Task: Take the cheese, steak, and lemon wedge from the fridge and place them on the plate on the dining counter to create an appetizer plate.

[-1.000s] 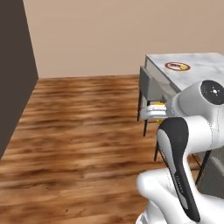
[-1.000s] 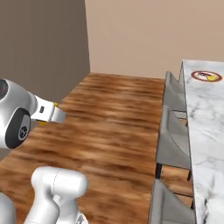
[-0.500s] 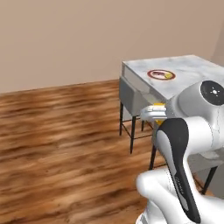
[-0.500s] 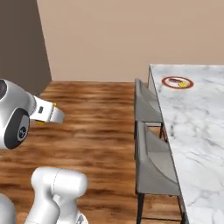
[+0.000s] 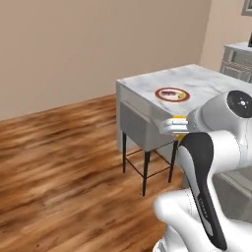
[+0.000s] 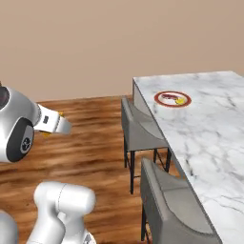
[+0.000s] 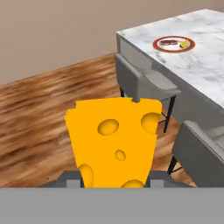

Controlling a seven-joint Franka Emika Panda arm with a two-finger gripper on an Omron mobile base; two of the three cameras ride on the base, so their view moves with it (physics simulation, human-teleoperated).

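Observation:
My gripper (image 7: 114, 177) is shut on the cheese (image 7: 113, 144), a chunky orange-yellow wedge with holes that fills the lower hand view. From the base the gripper (image 5: 170, 125) (image 6: 62, 126) hangs over the wooden floor, short of the dining counter (image 5: 197, 78) (image 6: 214, 124) (image 7: 205, 57). The red-rimmed plate (image 5: 160, 93) (image 6: 159, 98) (image 7: 157, 43) lies near the counter's end. On it rest the dark steak (image 7: 168, 43) (image 6: 167, 97) and the pale lemon wedge (image 7: 184, 43) (image 6: 179, 100). The fridge is out of view.
Grey chairs (image 6: 138, 128) (image 6: 171, 205) (image 7: 144, 78) stand tucked along the counter's near side, between my hand and the plate. A beige wall runs behind. Open wooden floor (image 5: 59, 167) lies to the left.
The whole picture has shifted as the base moved: the dark wall has left the view and the counter with the plate is nearer. The cheese stays in my grip.

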